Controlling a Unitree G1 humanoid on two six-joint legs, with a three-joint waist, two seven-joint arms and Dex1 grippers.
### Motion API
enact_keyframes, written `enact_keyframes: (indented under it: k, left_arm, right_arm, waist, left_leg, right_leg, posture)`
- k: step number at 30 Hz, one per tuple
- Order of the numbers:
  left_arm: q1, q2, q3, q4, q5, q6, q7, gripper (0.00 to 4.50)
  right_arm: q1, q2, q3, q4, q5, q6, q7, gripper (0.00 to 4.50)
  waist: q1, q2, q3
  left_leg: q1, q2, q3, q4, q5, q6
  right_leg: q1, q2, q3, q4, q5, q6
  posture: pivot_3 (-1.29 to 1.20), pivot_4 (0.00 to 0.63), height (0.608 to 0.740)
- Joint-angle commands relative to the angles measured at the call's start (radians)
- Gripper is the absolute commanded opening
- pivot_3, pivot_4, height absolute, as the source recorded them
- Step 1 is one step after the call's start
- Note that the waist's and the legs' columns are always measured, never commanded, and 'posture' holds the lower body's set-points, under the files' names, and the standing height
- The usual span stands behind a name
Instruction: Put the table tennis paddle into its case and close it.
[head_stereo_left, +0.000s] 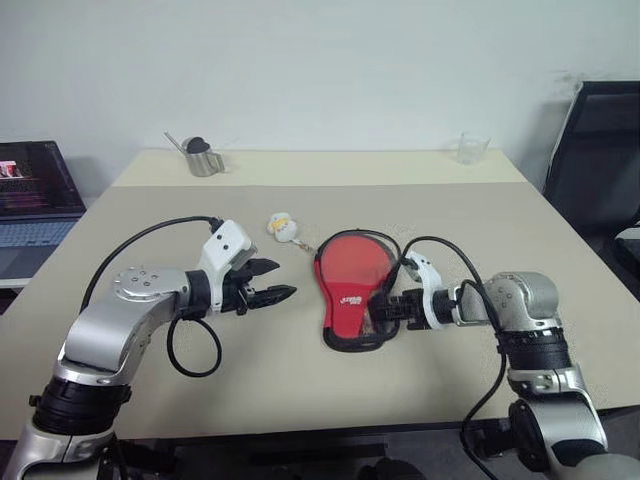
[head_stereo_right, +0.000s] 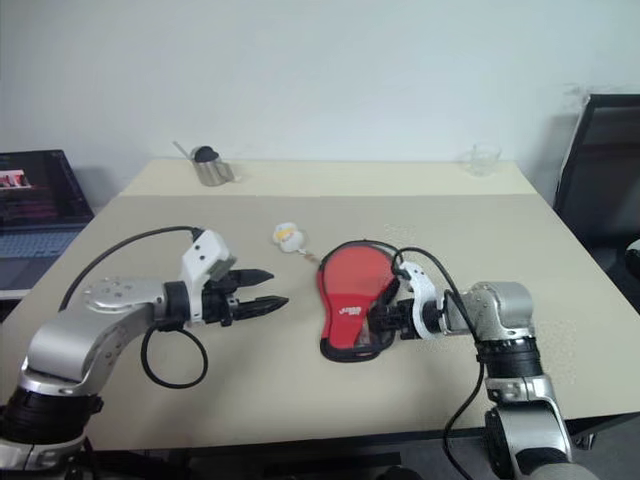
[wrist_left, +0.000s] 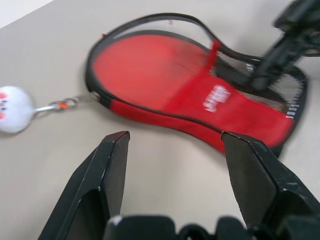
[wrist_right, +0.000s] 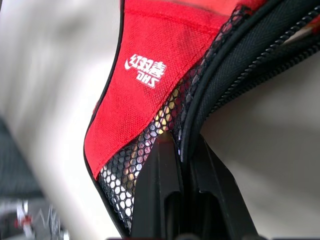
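Right claw (head_stereo_left: 378, 309) pinched on case (head_stereo_left: 350, 290) edge, left claw (head_stereo_left: 287, 293) agape, empty

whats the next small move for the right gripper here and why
Probably keep the right gripper shut and draw it along the case's edge. It pinches the black zip edging by the mesh pocket, the upper rim gapes, and the open left gripper waits beside it.

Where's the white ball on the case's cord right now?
White ball lies on the table just beyond the case's round end, toward the robot's left.
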Motion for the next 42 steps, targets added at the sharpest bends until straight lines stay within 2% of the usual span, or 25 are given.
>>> enact_keyframes:
  k: [1,11,19,32,36,42]
  left_arm:
    - [-0.026,0.015,-0.006,-0.002,0.002,-0.025,-0.018,3.18]
    - [-0.044,0.027,-0.032,0.013,0.000,-0.018,-0.052,3.18]
    - [-0.070,0.037,-0.072,0.027,0.003,-0.010,-0.091,3.18]
    - [-0.100,0.053,-0.100,0.029,-0.030,0.015,-0.174,3.18]
    - [-0.059,0.116,-0.086,-0.035,-0.111,0.073,-0.268,3.18]
    - [-0.057,0.212,-0.053,0.000,-0.141,0.069,-0.352,3.18]
  right_arm:
    - [0.041,-0.023,0.039,-0.068,0.053,0.048,0.038,0.03]
    - [0.155,-0.044,0.053,-0.172,0.162,0.049,-0.010,0.03]
    - [0.264,-0.075,0.057,-0.279,0.324,0.049,-0.079,0.03]
    - [0.319,-0.081,0.054,-0.302,0.485,0.049,-0.236,0.03]
    - [0.329,-0.089,0.052,-0.307,0.530,0.049,-0.269,0.03]
    - [0.339,-0.098,0.051,-0.302,0.578,0.049,-0.318,0.03]
  waist:
    - [-0.001,0.000,0.000]
    - [0.000,0.000,0.000]
    - [-0.001,0.000,0.000]
    - [-0.002,-0.001,0.000]
    - [-0.004,-0.001,0.000]
    - [-0.003,-0.001,-0.001]
  left_leg:
    - [0.000,0.000,0.000,0.000,0.000,0.000]
    - [0.000,0.000,0.000,0.000,-0.001,0.000]
    - [0.000,0.000,0.000,0.000,-0.003,0.000]
    - [0.001,0.000,0.000,0.000,-0.003,0.000]
    - [0.001,0.001,0.000,0.000,-0.003,0.000]
    - [0.001,0.001,-0.001,0.000,-0.004,0.000]
  right_leg:
    - [0.000,0.000,0.000,0.000,0.000,0.000]
    - [0.000,0.000,0.000,-0.001,0.000,0.000]
    - [0.001,0.000,0.000,-0.001,-0.002,-0.001]
    - [0.001,0.001,0.000,-0.001,-0.002,-0.001]
    - [0.001,0.001,0.000,-0.001,-0.002,-0.001]
    - [0.001,0.001,0.000,-0.001,-0.003,-0.002]
  posture:
    - [0.00,0.150,0.740]
    - [0.00,0.150,0.740]
    - [0.00,0.150,0.740]
    - [0.00,0.150,0.740]
    - [0.00,0.150,0.740]
    - [0.00,0.150,0.740]
